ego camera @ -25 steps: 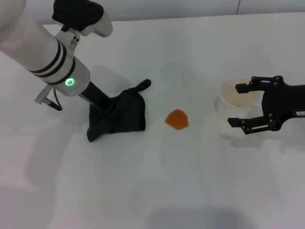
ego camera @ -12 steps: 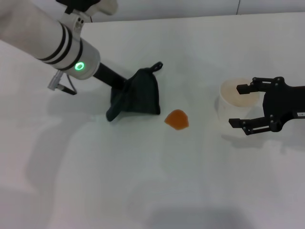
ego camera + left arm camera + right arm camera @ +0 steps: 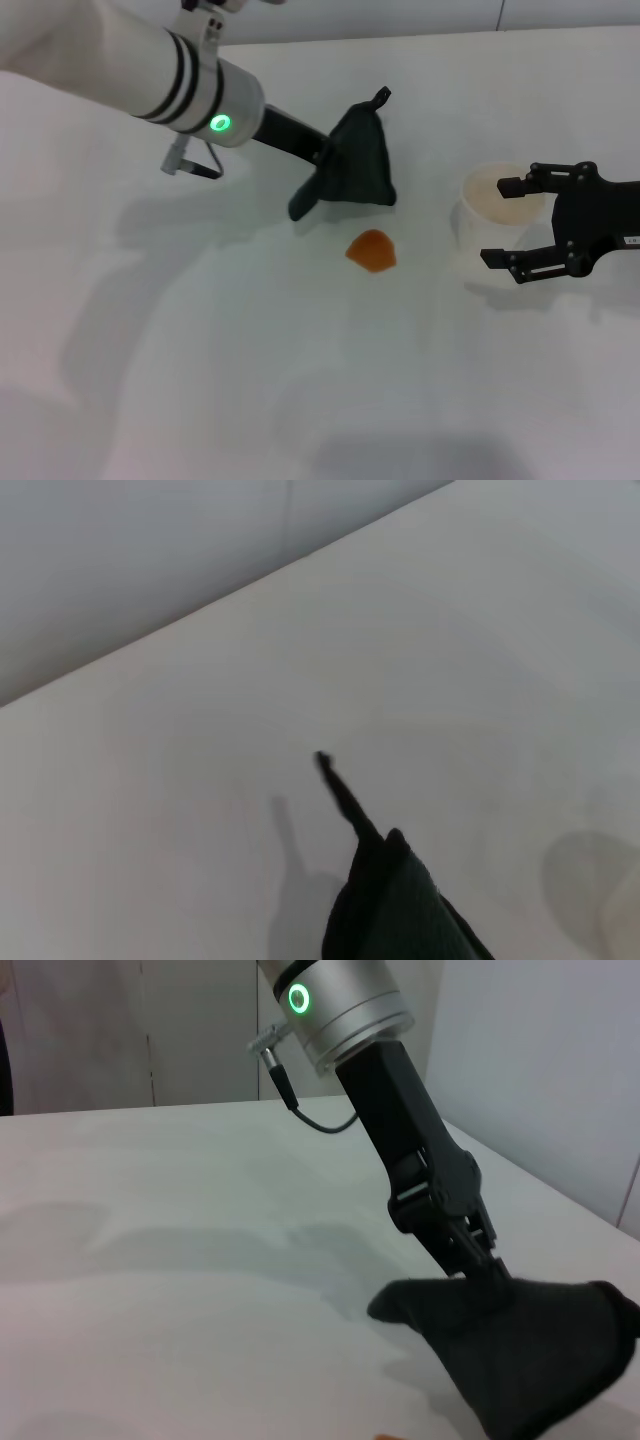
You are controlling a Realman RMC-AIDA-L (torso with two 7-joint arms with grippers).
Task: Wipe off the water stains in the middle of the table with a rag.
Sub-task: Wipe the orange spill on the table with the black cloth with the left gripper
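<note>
Since one second ago the left gripper (image 3: 325,160) has carried the rag (image 3: 352,172) from the left part of the table (image 3: 200,380) up and to the right; now the cloth hangs lifted, at about 11 o'clock from the water stains (image 3: 371,249) and near them, not yet over them. The stains, the cup and the right arm have not changed place.

Going from left to right: the left arm enters from the upper left, and its jaws are closed on a bunched edge of the rag, as the right wrist view shows (image 3: 520,1345). The rag is soft, light and limp; it folds under its own weight, with the small loop (image 3: 381,95) pointing away at 12 o'clock. A pinch at one edge is enough to hold it, but I judge it must be pressed flat to wipe well.

Next come the water stains, in the middle of the table. At 3 o'clock from them stands a translucent cup (image 3: 490,205), probably light and easy to tip. The right gripper (image 3: 508,222) hovers beside the cup, jaws wide apart, holding nothing. A wide sweep toward 3 o'clock could strike the cup.
</note>
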